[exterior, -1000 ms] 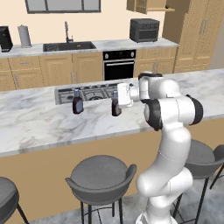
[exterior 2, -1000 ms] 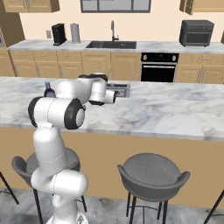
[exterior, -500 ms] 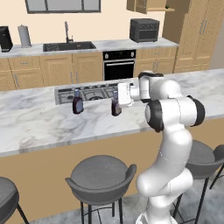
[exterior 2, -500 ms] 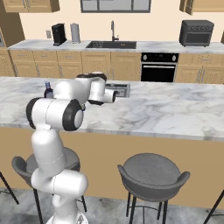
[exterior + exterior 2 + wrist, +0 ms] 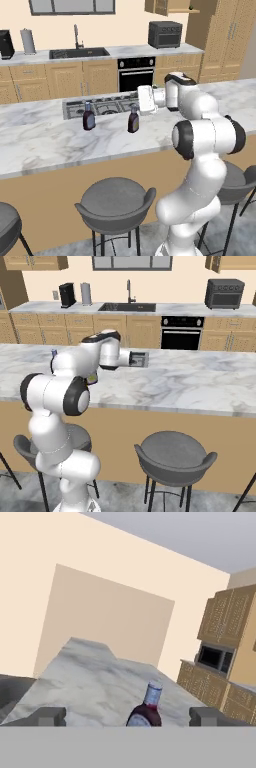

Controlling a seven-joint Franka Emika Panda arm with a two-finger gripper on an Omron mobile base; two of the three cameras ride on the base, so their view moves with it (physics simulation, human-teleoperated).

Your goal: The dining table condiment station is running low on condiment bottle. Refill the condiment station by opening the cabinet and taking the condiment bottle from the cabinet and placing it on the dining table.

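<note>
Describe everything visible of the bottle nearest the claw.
The bottle is small and dark brown with rounded shoulders, a narrow blue neck and cap, and a pale label. It looks glossy, like glass or plastic. It stands upright on the marble table, right of a similar second bottle and in front of the cooktop. In the hand view it is out of sight below the open claw, which does not touch it.

The long marble dining table [image 5: 45, 142] holds two small dark bottles: a condiment bottle [image 5: 133, 118], and a second bottle [image 5: 89, 116] at its 9 o'clock.
</note>
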